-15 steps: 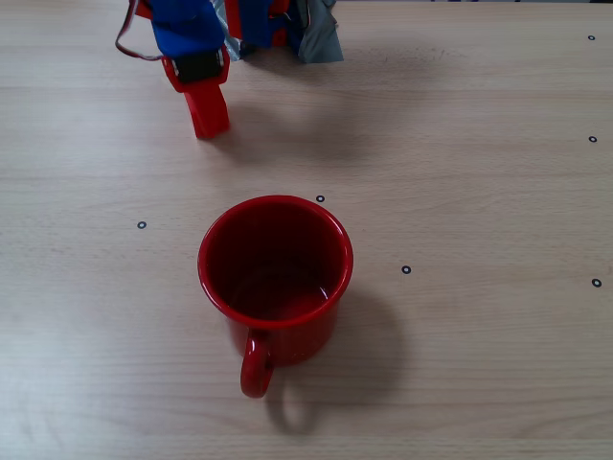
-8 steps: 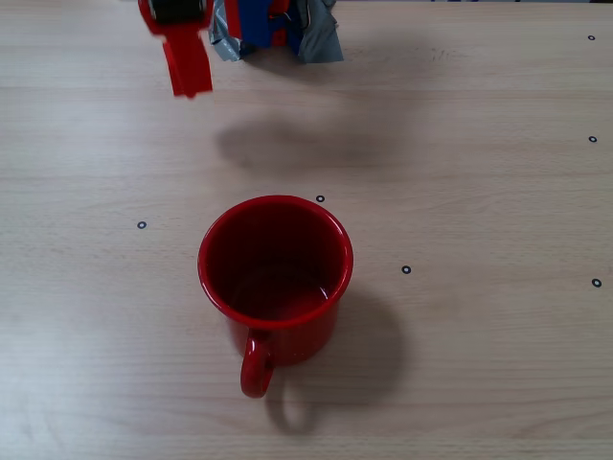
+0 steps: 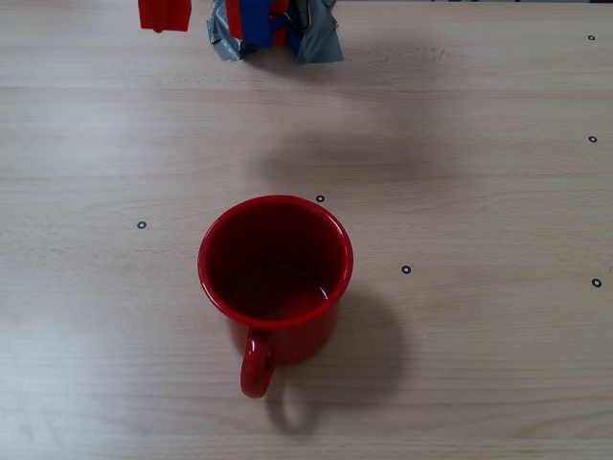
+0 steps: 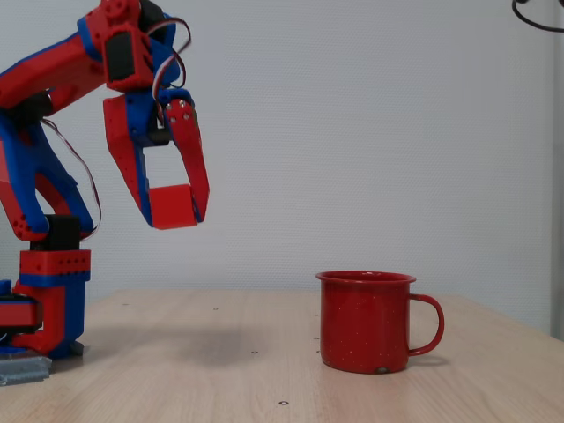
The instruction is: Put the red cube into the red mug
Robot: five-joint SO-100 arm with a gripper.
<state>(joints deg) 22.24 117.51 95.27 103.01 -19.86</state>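
The red mug (image 3: pixel 276 278) stands upright on the wooden table with its handle toward the near edge in the overhead fixed view; from the side the red mug (image 4: pixel 366 322) has its handle on the right. The red cube (image 4: pixel 172 205) hangs high above the table, pinched between the tips of my gripper (image 4: pixel 174 208), well left of the mug. From overhead the red cube (image 3: pixel 164 14) shows at the top edge, far behind and left of the mug. The mug's inside looks empty.
The arm's blue and red base (image 4: pixel 48 295) sits at the left, taped down with grey tape (image 3: pixel 321 36). Small black ring marks (image 3: pixel 406 269) dot the wooden tabletop (image 3: pixel 479 192). A pale wall stands behind the table.
The gripper has risen from near the tabletop and drawn back toward the top edge of the overhead view, carrying the cube upward. The mug has not moved.
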